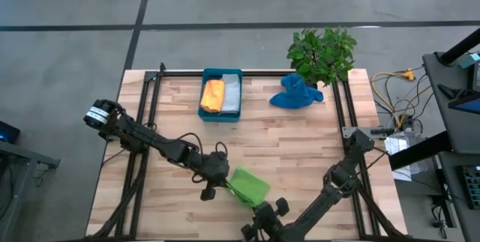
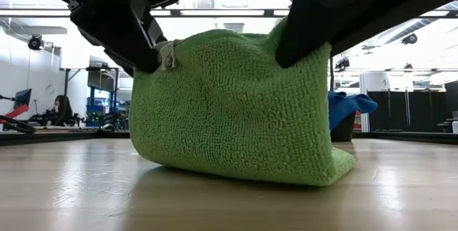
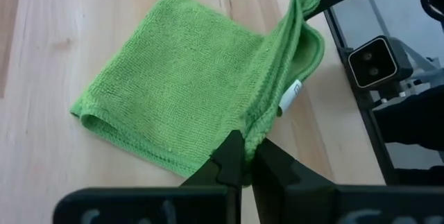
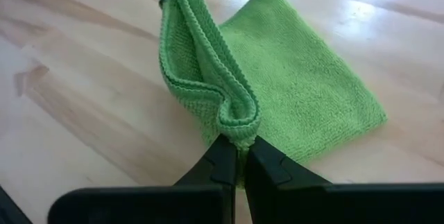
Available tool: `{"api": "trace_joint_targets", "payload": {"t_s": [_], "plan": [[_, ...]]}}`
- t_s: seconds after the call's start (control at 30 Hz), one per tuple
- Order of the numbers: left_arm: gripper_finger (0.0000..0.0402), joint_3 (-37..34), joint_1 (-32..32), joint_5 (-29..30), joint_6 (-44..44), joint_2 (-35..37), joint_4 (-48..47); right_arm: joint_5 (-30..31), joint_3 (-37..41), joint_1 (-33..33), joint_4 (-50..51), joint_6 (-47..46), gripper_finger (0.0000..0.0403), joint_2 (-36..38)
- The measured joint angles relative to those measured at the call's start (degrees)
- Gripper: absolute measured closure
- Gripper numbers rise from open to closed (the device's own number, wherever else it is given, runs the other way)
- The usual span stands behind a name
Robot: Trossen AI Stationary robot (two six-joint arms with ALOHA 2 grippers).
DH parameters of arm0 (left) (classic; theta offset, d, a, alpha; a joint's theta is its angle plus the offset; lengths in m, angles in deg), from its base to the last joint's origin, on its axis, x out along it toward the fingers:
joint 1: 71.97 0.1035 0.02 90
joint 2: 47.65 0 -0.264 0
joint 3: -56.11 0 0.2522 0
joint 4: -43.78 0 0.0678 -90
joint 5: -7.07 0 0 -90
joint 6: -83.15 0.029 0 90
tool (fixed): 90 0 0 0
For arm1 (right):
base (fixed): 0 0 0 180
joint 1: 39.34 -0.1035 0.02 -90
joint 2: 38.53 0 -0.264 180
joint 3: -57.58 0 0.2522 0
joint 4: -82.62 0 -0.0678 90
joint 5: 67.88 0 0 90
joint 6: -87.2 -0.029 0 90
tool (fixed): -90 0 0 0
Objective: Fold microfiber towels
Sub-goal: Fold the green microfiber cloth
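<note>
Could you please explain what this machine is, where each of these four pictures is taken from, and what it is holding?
It is a robot with two dark arms at a wooden table. One picture looks straight down, one looks level across the tabletop, and two come from cameras on the wrists. The left gripper and the right gripper are each shut on an edge of the lime green microfiber towel, lifting that side. At the far edge, a teal rectangular tray holds an orange towel and a grey towel; a crumpled blue towel lies beside a potted plant.

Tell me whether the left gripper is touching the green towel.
Touching. The left wrist view shows the left gripper pinching the lime green towel by its edge, cloth clamped between the shut fingers. The right gripper grips another corner.
</note>
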Motion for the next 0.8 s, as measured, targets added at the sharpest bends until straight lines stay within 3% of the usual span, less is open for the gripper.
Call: {"api": "trace_joint_targets", "payload": {"t_s": [0.27, 0.37, 0.5, 0.6, 0.8], "plan": [[0.0401, 0.02, 0.02, 0.05, 1.39, 0.00, 0.00, -0.29, 1.53, 0.01, -3.51, -0.41, 0.0395, 1.60], [0.0401, -0.01, 0.02, 0.03, 1.43, 0.00, 0.00, -1.80, 3.95, 0.64, -10.32, 7.59, 0.0395, 3.51], [0.0401, -0.01, 0.02, 0.09, 1.45, 0.00, -0.17, -8.29, 9.46, 3.18, -25.38, 22.89, 0.0395, 5.94], [0.0401, -0.01, 0.09, 0.44, 1.43, 0.00, -0.25, -10.08, 15.19, 4.71, -35.21, 28.55, 0.0395, 8.07], [0.0401, -0.03, 0.13, 0.56, 0.97, 0.00, -0.22, -4.26, 27.91, 4.56, -39.38, 24.36, 0.0395, 16.62]]}}
